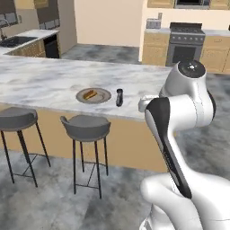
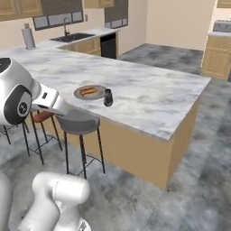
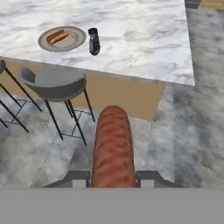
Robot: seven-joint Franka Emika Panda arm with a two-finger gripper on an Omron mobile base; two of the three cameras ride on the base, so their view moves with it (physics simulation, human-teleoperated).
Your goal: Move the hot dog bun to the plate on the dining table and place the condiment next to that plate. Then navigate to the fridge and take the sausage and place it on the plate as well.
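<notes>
In the hand view my gripper (image 3: 113, 180) is shut on the sausage (image 3: 113, 148), a long reddish-brown link that juts forward between the two fingertips, out over the floor short of the table. Ahead, the hot dog bun (image 3: 57, 36) (image 1: 90, 94) (image 2: 88, 91) lies on the round grey-brown plate (image 3: 74, 42) (image 1: 103, 96) (image 2: 79, 95) on the dining table (image 3: 144, 39) (image 1: 40, 81) (image 2: 153, 99). The condiment (image 3: 93, 42) (image 1: 119, 97) (image 2: 108, 97), a small dark bottle, stands upright just right of the plate, near the table's front edge.
Grey stools (image 3: 54, 83) (image 1: 86, 128) (image 2: 79, 122) stand along the table's near side, one right below the plate. A second stool (image 1: 15, 119) is further left. A stove (image 1: 185, 42) and wood cabinets line the back wall; a sink counter (image 2: 76, 38) is at the rear.
</notes>
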